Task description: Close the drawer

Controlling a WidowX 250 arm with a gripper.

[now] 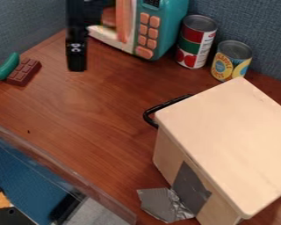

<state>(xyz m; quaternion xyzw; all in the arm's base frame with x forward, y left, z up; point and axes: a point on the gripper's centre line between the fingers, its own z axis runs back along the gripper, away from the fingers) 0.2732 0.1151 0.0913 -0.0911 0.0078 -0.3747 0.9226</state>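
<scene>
The black gripper [77, 62] hangs at the upper left, in front of the toy microwave and well to the left of the wooden box. A pale wooden box [231, 136] with a flat top stands at the right. Its black handle [166, 105] sticks out past the box's upper left edge, some distance from the gripper. The box top hides the drawer's face, so I cannot tell how far the drawer stands out.
A teal toy microwave [157, 30] stands at the back, beside a red-and-green can [194, 41] and a yellow can [231, 60]. A chocolate bar [24, 72] and green toy [7, 67] lie far left. Silver tape [161, 204] juts from the box's lower left side.
</scene>
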